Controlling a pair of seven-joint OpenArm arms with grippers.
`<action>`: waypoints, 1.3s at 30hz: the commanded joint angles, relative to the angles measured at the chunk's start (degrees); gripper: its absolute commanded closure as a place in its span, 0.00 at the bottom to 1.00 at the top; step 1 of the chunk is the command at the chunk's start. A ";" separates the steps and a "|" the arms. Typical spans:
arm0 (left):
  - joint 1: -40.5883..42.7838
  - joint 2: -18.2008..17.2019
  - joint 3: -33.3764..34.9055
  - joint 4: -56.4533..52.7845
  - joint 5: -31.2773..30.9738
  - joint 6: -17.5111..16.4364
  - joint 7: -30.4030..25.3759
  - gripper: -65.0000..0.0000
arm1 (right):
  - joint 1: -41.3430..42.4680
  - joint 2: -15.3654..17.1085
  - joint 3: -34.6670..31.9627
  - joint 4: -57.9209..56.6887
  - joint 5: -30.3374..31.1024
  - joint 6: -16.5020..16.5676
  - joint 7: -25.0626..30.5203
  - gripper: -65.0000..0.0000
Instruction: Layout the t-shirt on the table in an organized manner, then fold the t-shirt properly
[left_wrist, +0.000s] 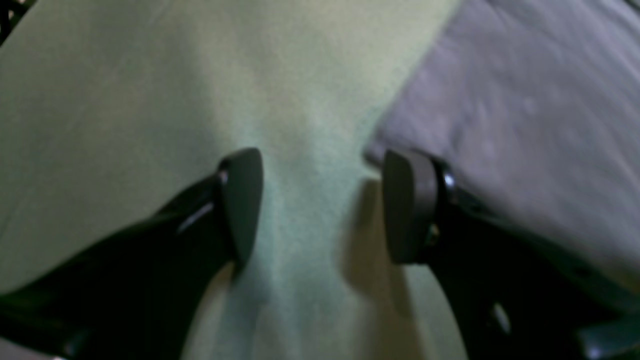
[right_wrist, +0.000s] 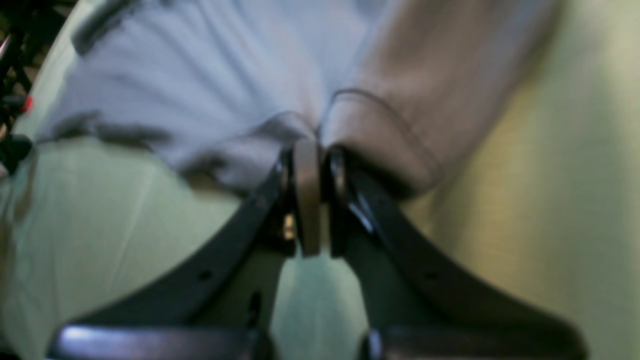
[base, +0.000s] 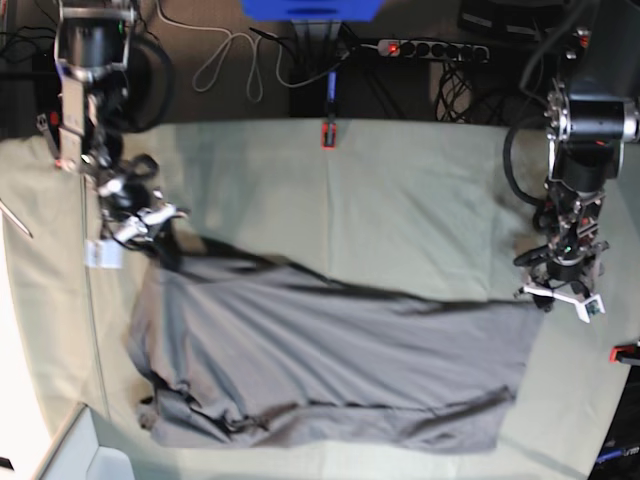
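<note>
While the right gripper (right_wrist: 307, 150) pinches the shirt (base: 330, 365) edge on the table (base: 400, 190), the left gripper (left_wrist: 322, 200) gapes beside a corner; a one-sided pull could skew the cloth.

No readable text, labels, brand names, numbers or signs appear in any of the three camera views; small white tags near each arm are too blurred to read
</note>
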 joint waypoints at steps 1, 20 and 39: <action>-1.64 -0.73 -0.07 0.76 0.05 -0.06 -1.45 0.43 | 0.00 0.00 0.74 3.16 1.02 0.47 0.07 1.00; -1.73 6.30 0.37 0.76 0.49 -0.06 -1.45 0.50 | -5.54 -1.93 3.20 8.26 0.94 0.47 -4.06 0.99; 16.91 1.64 -8.60 38.12 -1.62 0.38 12.00 1.00 | -6.42 -1.67 3.46 11.86 0.94 0.47 -3.97 0.99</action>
